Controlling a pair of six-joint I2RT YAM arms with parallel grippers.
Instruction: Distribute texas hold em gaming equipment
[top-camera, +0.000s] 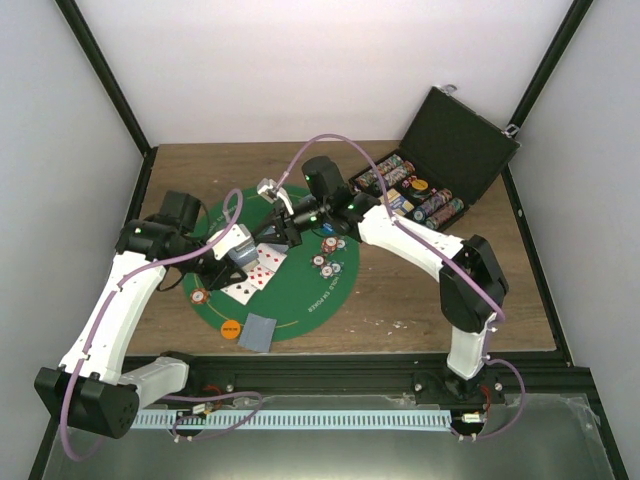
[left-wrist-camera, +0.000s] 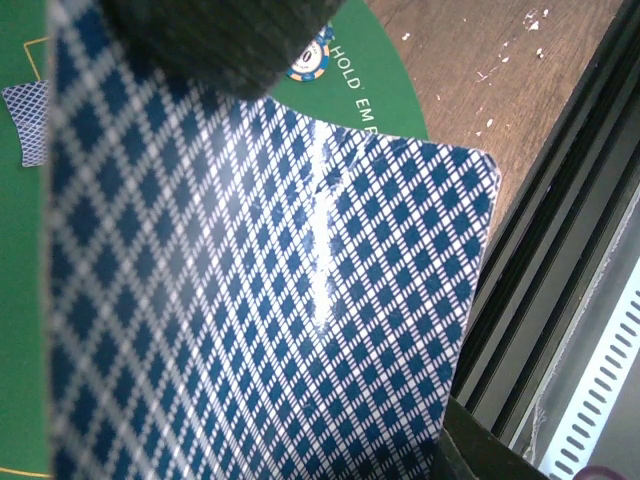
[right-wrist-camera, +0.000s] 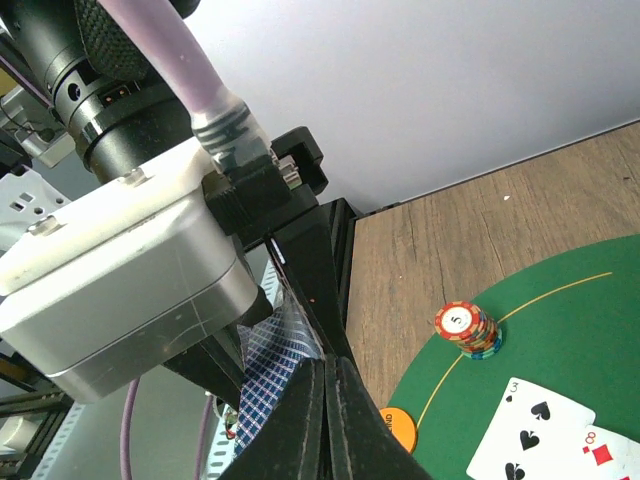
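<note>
1. The blue-backed card (left-wrist-camera: 270, 280) is up in the air over the left part of the green mat (top-camera: 310, 300), between the two claws. The right claw (right-wrist-camera: 326, 385) has its fingers pressed almost together and seems to pinch the card's edge. The left claw (top-camera: 238, 250) is partly open, with the card between its fingers.
2. If both claws hold on and one pulls, the card could bend or rip.
3. If both let go at once, the card could flutter down, flip over, or slide off the mat onto the desk (top-camera: 420, 290).
4. The right claw has only a thin edge (cards are shiny and slippery), so the card could twist or slip out.
5. The arms are very close together. A wrong move could bump them or snag the purple cable (right-wrist-camera: 165, 45).
6. The face-up cards (top-camera: 255, 275) and a chip stack (right-wrist-camera: 466, 330) lie nearby. A low swing could push the cards or topple the stack.
</note>
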